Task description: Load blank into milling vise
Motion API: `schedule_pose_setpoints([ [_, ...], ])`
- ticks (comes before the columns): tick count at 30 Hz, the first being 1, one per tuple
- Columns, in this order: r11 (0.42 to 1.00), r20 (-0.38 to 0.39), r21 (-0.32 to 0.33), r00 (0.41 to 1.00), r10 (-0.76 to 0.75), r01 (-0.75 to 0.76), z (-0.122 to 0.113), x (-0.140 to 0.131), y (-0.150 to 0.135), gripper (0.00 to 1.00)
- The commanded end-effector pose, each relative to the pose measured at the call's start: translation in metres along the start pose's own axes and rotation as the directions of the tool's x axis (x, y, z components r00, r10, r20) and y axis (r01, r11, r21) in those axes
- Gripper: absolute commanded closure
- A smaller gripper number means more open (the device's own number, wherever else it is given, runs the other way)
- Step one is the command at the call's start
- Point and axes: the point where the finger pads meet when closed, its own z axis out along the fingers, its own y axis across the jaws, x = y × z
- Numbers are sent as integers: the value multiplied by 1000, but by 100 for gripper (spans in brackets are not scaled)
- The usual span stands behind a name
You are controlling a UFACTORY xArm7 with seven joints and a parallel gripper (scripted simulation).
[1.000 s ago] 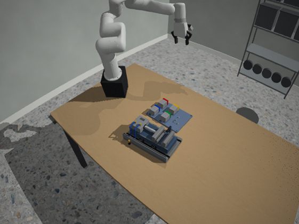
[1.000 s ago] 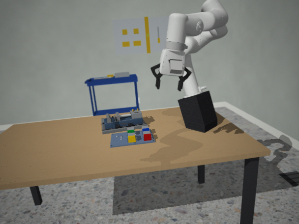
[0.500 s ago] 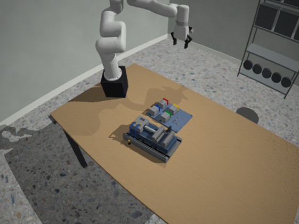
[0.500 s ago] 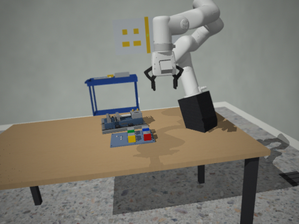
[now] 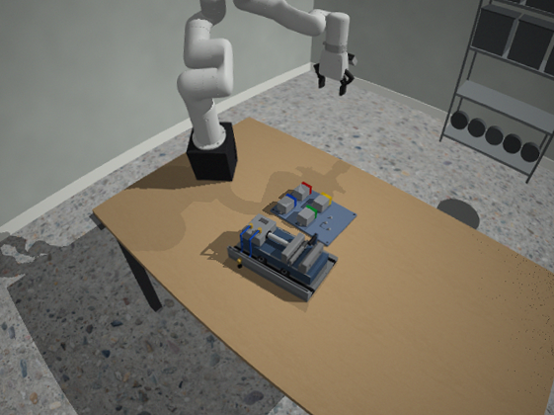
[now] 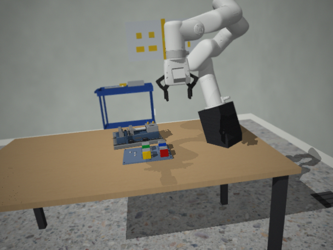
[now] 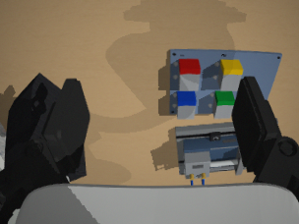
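The blank with the blue end (image 5: pixel 286 203) lies on the blue infeed plate (image 5: pixel 317 216), on the side next to the vise; it also shows in the exterior view (image 6: pixel 162 144) and in the wrist view (image 7: pixel 187 102). The milling vise (image 5: pixel 282 254) stands on its raised plate beside the infeed plate, and nothing lies between its jaws. My gripper (image 5: pixel 333 83) is open and empty, high in the air above the table. It also shows in the exterior view (image 6: pixel 177 92).
Blanks with red (image 5: pixel 302 190), yellow (image 5: pixel 321 201) and green (image 5: pixel 307 214) ends lie on the infeed plate too. The black arm base (image 5: pixel 212 152) stands at the table's far left corner. A metal shelf (image 5: pixel 520 76) and a blue cart (image 6: pixel 125 105) stand off the table.
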Motion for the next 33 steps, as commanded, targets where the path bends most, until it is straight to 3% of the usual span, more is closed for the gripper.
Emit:
schedule_pose_setpoints([
  [1,1000,-5,-3,1000,-1,1,-1,-12,5,0],
  [7,1000,-5,-3,1000,-1,1,-1,-12,5,0],
  [17,1000,-5,-3,1000,-1,1,5,-58,23,0],
  [24,1000,-5,-3,1000,-1,1,5,-58,23,0],
  [33,1000,-5,-3,1000,-1,1,10,-99,39,0],
])
